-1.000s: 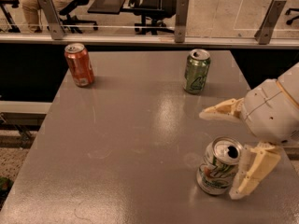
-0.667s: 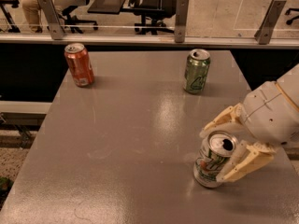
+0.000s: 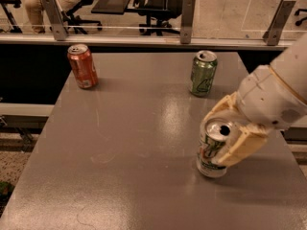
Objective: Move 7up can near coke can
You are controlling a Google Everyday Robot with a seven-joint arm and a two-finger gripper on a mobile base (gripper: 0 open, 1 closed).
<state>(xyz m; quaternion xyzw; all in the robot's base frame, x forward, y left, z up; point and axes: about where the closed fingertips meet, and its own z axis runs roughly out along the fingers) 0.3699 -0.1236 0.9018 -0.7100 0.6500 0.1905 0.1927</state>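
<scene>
The 7up can (image 3: 211,150) is silver-white with green lettering and stands at the right of the grey table (image 3: 124,128). My gripper (image 3: 224,134) comes in from the right. Its pale fingers (image 3: 242,147) close around the can's upper part, one behind it and one in front. The can stands about upright. The coke can (image 3: 82,66) is orange-red with a silver top and stands upright at the far left corner of the table, well away from the 7up can.
An all-green can (image 3: 203,74) stands upright at the far middle-right of the table, just behind my gripper. A rail with metal posts (image 3: 187,14) runs behind the table's far edge. Office chairs and a seated person are beyond it.
My gripper's fingers closed in from wide open to wrap the 7up can. The can has shifted left.
</scene>
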